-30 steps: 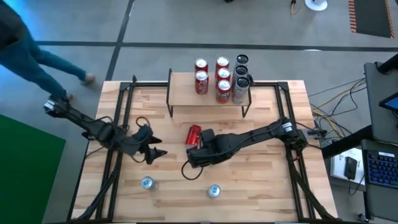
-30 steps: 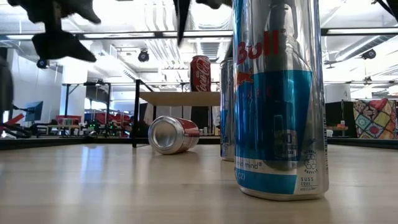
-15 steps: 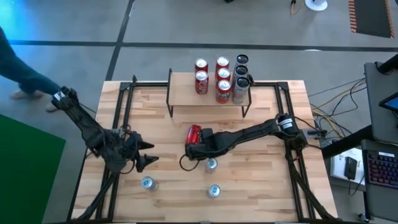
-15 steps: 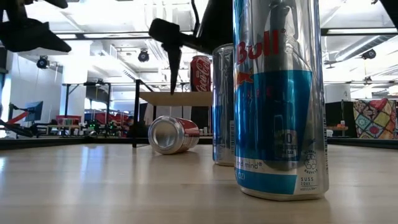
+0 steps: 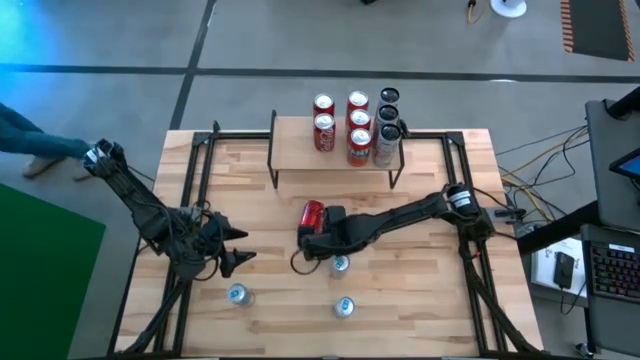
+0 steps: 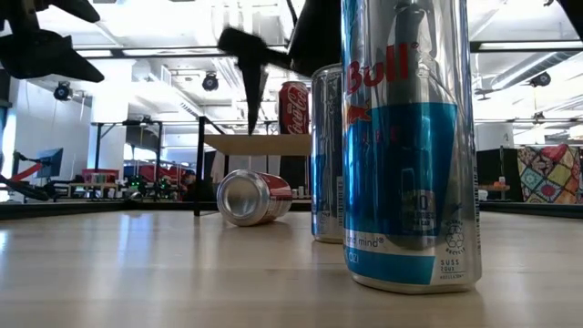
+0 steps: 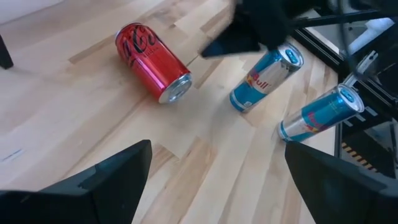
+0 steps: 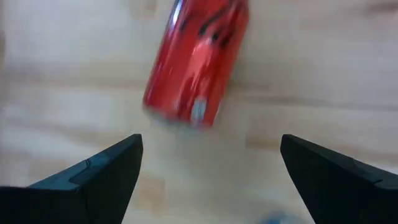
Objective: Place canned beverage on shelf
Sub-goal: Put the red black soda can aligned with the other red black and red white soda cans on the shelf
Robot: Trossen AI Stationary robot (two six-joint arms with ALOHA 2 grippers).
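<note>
A red can [image 5: 311, 215] lies on its side on the slatted table, its metal end [image 6: 239, 197] toward the near edge. My right gripper [image 8: 211, 142] hovers open just on the near side of it, slanting down; the can [image 8: 198, 62] shows beyond the fingertips, untouched. Three blue cans stand upright: one [image 5: 340, 264] beside my right gripper, two [image 5: 237, 294] [image 5: 344, 306] near the front edge. The shelf [image 5: 300, 152] stands on black legs at the far middle, with several cans on its top. My left gripper [image 5: 238, 250] hangs open at the left, holding nothing.
Black frame rails [image 5: 190, 200] run along both sides of the table. A person's leg [image 5: 30, 150] shows on the floor at the far left. Bare wood lies between the red can and the shelf legs, and on the table's right half.
My right gripper has come down and shifted toward the table's left, nearer the red can, rolling a little; a blue can that the arm covered now shows. My left arm has swung, carrying its gripper slightly toward the near edge. Both stayed open. Only the blue can beside my right gripper has moved, toward the near edge.
</note>
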